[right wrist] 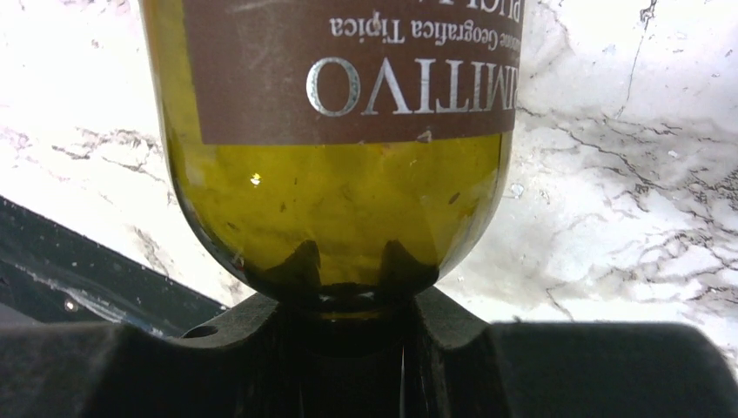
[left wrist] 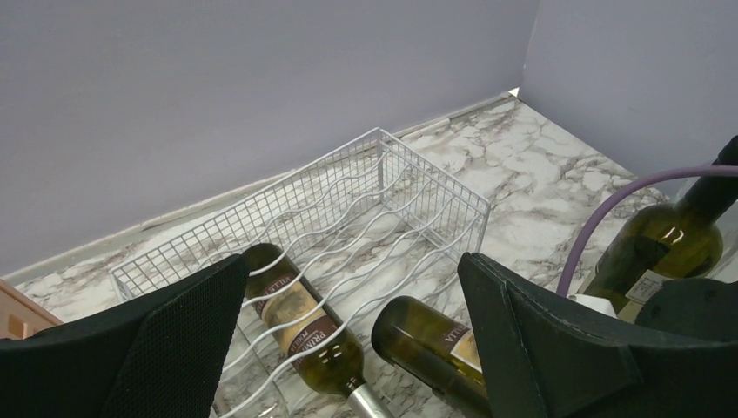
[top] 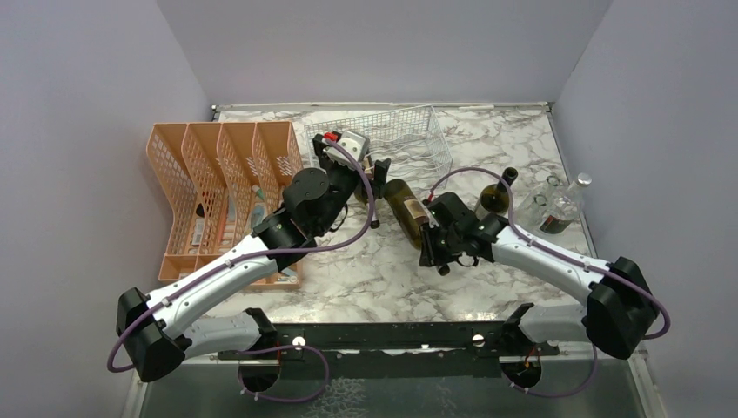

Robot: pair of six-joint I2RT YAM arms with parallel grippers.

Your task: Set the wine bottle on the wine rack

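Left gripper [left wrist: 352,287]: jaws spread wide, empty, at 7 o'clock of the white wire-grid wine rack [top: 426,122]. One green glass bottle [left wrist: 305,335] lies cradled there. Brown-labelled green glass wine bottle [top: 405,207] hangs just off the rack's 6 o'clock edge, neck clamped in the right gripper [right wrist: 348,318]. Placement outstanding.

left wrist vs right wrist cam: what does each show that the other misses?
Left wrist only: the white wire-grid wine rack, a green labelled bottle lying among its wires, another green bottle standing at right. Right wrist only: the right gripper shut on the neck of the olive-green glass wine bottle with a brown label, label lettering legible. Both: that held bottle and the white marble tabletop.
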